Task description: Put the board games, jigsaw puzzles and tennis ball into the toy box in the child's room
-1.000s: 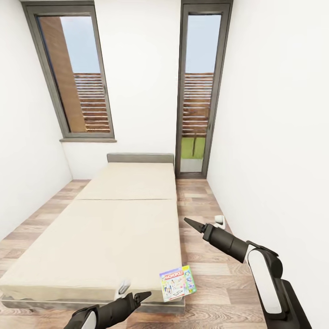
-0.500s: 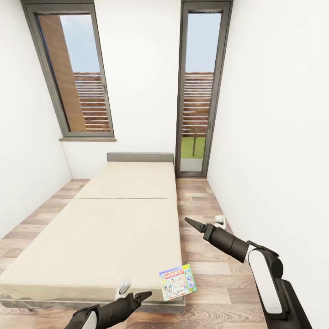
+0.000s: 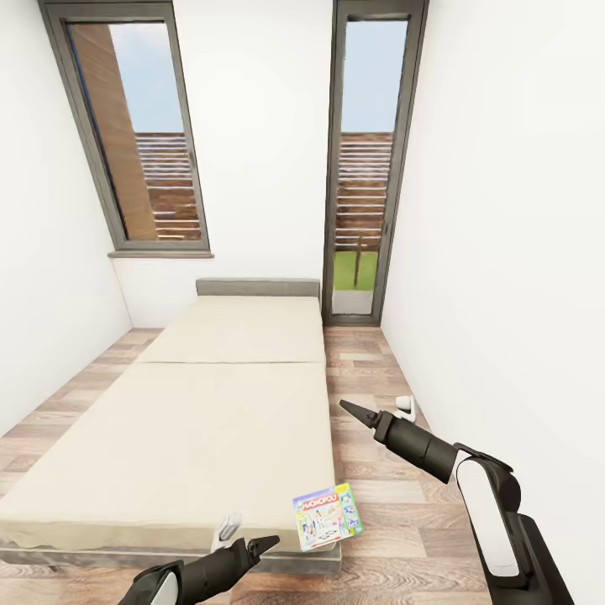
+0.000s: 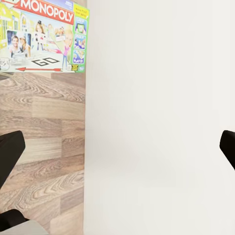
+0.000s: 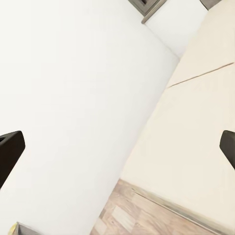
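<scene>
White walls enclosed a narrow room with a wood plank floor (image 3: pixel 382 483) and two tall grey-framed windows (image 3: pixel 134 139) behind the grey headboard (image 3: pixel 257 289). The bed (image 3: pixel 193 420) ran lengthwise away from the camera under a plain beige cover. One board game (image 3: pixel 326 518), its cover reading "Monopoly", lay flat at the near right corner of the bed. Its long axis ran roughly across the bed, slightly tilted, and its green edge overhung the bed's right side above the floor. In the left wrist view the board game (image 4: pixel 43 35) showed its title upright. The left claw (image 3: pixel 244 542) hovered over the bed's near edge, just beside the game, its fingers spread wide and empty. The right claw (image 3: pixel 378 412) hung above the floor to the right of the bed, also released. Compared with a second earlier, the game and both arms showed no noticeable change of position.
</scene>
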Robot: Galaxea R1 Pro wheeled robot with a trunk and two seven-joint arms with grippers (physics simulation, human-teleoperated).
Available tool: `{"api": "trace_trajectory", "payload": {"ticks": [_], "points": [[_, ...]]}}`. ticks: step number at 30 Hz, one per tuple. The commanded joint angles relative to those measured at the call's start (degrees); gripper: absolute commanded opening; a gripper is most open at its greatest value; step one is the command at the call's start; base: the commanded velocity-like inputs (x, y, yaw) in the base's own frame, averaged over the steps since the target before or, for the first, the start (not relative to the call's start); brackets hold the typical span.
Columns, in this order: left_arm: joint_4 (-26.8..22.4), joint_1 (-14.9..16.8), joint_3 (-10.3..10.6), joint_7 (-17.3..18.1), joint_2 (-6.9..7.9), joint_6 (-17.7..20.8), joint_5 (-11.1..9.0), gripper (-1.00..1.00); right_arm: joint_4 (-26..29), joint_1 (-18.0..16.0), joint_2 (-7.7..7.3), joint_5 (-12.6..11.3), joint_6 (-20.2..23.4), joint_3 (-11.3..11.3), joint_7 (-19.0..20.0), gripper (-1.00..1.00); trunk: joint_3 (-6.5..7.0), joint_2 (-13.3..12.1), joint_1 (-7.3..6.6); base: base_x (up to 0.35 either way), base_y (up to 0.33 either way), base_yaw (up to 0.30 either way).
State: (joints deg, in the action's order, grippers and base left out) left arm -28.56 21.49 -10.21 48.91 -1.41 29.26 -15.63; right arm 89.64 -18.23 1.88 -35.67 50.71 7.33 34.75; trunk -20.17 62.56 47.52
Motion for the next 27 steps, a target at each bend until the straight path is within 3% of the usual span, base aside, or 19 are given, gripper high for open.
{"api": "trace_trajectory", "payload": {"ticks": [1, 27], "points": [[0.0, 0.0, -0.3, 0.2, -0.06, 0.4, 0.0, 1.00, 0.0, -0.1, 0.06, 0.1, 0.3, 0.1, 0.2, 1.00, -0.25, 0.5, 0.23, 0.000, 0.000, 0.000], [0.0, 0.0, -0.3, 0.4, 0.24, 2.6, -1.0, 1.00, -0.2, -0.1, 0.05, 0.1, 0.2, 0.1, 0.4, 1.00, -4.92, 10.9, 5.94, 0.000, 0.000, 0.000]]}}
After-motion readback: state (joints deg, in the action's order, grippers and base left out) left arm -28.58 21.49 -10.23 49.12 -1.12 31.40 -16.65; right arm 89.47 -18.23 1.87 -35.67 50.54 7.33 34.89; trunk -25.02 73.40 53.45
